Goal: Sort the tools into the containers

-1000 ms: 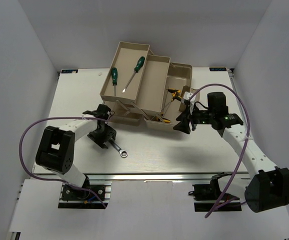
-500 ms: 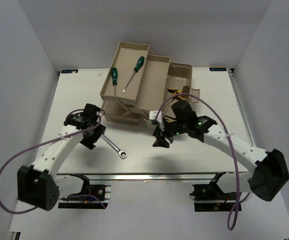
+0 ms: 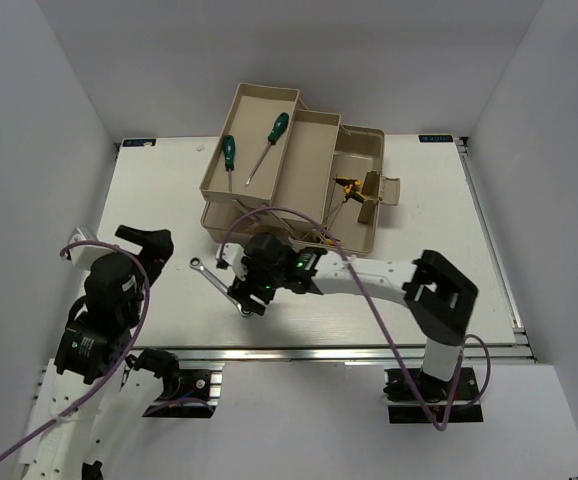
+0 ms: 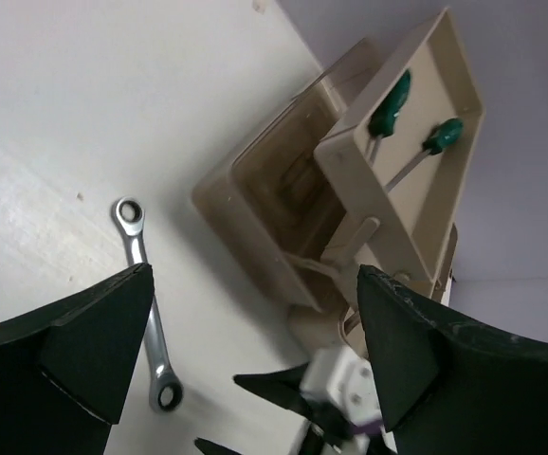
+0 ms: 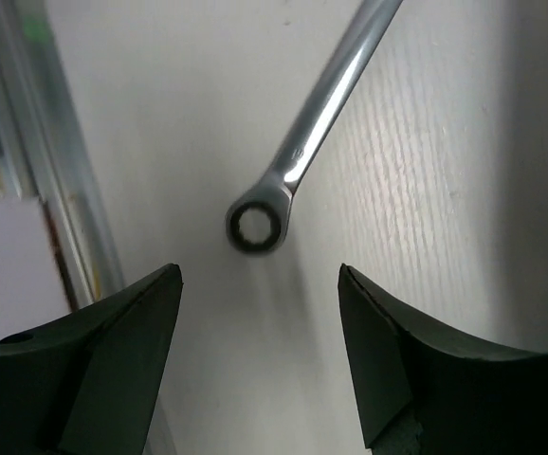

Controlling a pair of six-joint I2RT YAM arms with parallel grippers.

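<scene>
surface: i am looking at a white table point(image 3: 419, 200) with pale walls on 3 sides.
right pincer: my right gripper point(image 5: 258, 284) is spread wide and empty, low over the table.
just ahead: the silver wrench point(image 5: 298, 161) lies flat and untouched, its ring end in line with the gap between the fingers.
left pincer: my left gripper point(image 4: 255, 275) also gapes wide with nothing in it, raised at the table's left side, well apart from the wrench.
beyond: the beige toolbox point(image 3: 309, 170) stands folded out, near the wrench.
upper tray point(image 3: 265, 91): 2 green-handled screwdrivers point(image 3: 229, 152) lie inside.
right-hand compartment point(image 3: 364, 135): yellow-and-black clamps sit inside.
</scene>
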